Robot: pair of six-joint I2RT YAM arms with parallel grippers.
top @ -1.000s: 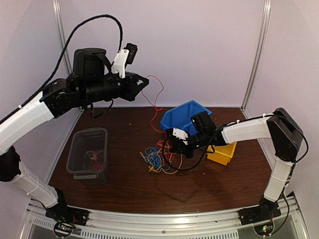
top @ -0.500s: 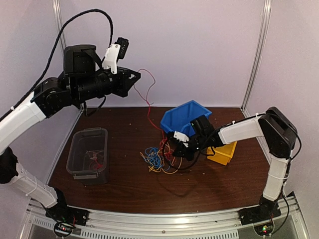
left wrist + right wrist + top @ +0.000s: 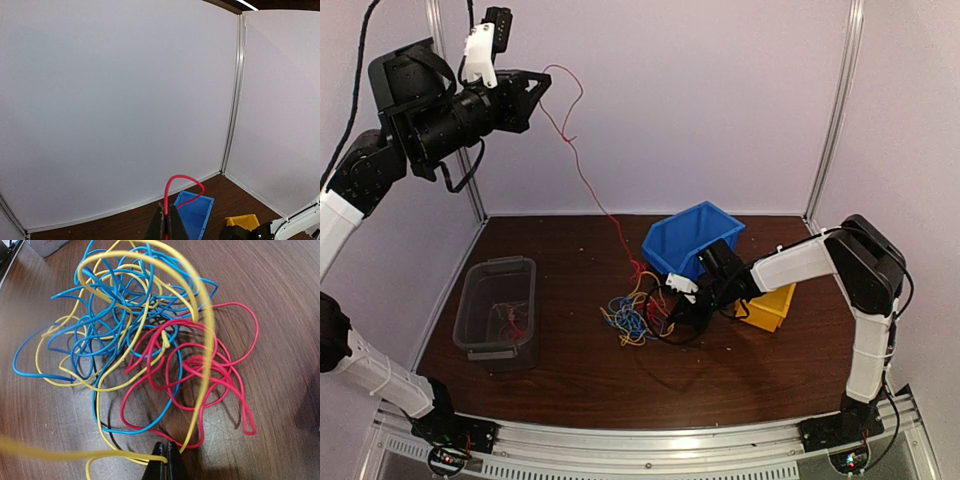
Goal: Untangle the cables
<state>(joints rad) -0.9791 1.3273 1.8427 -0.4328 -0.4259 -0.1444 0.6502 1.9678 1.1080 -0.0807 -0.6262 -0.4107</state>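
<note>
Aloft, left pincer (image 3: 542, 82) clamps red cable (image 3: 582, 170); right pincer (image 3: 166, 456), low, pinches yellow cable (image 3: 202, 315) at tangle (image 3: 632, 318) on tabletop (image 3: 580, 365).

Red, blue, yellow cables (image 3: 638, 315) heaped, tangled; one red strand (image 3: 166, 195) stretched upward.

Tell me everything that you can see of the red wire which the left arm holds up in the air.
The red wire is thin and flexible, with smooth insulation that looks like plastic. The left arm's jaws are shut on it, high above the far left of the table. Just past the grip it curls into a small loop. From there it runs down in a slightly wavy line to the tangle of blue, yellow and red wires on the table, where its lower part is lost. Nothing else visibly touches it.
</note>
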